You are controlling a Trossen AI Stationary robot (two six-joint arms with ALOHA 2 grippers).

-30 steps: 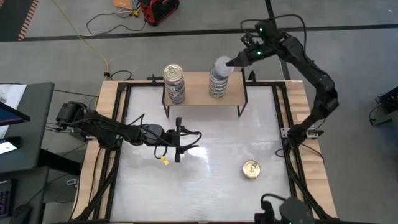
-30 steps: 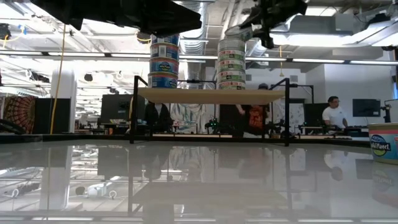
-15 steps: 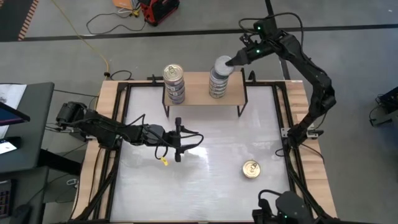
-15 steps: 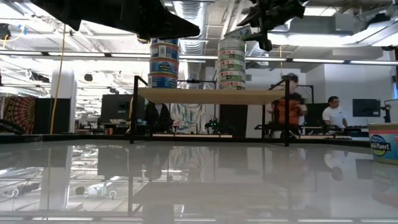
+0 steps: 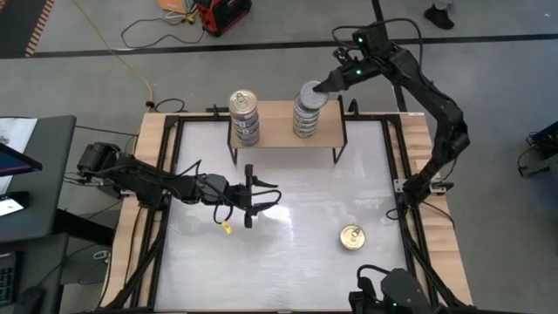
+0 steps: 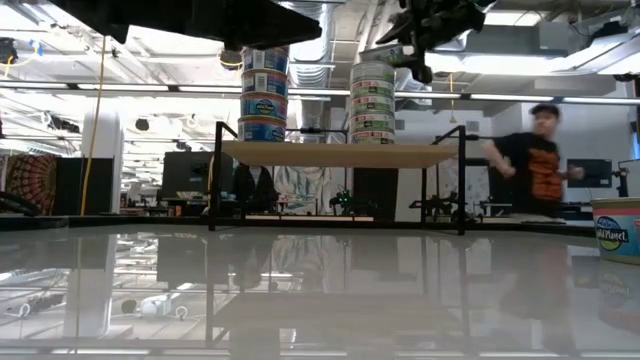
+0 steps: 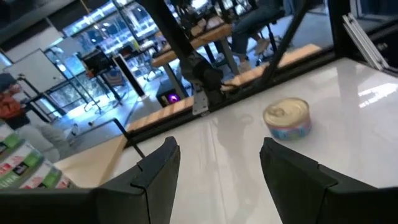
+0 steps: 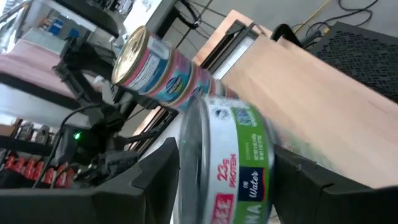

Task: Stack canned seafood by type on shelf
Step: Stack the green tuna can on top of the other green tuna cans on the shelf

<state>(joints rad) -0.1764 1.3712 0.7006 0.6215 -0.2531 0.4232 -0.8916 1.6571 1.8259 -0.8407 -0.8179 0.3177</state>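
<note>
While right pincer [image 5: 319,85] straddles top silver can [image 5: 310,92], grip unclear | left pincer [image 5: 251,195] open, empty

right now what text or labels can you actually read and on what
"23g PROTEIN": top green-label can of the silver-topped stack, between the right gripper's fingers.
"in Water": same can.
"Planet": lone gold-topped can on the table; the word before it is blurred.
Labels on the gold-topped stack on the shelf: too small to read.
</note>
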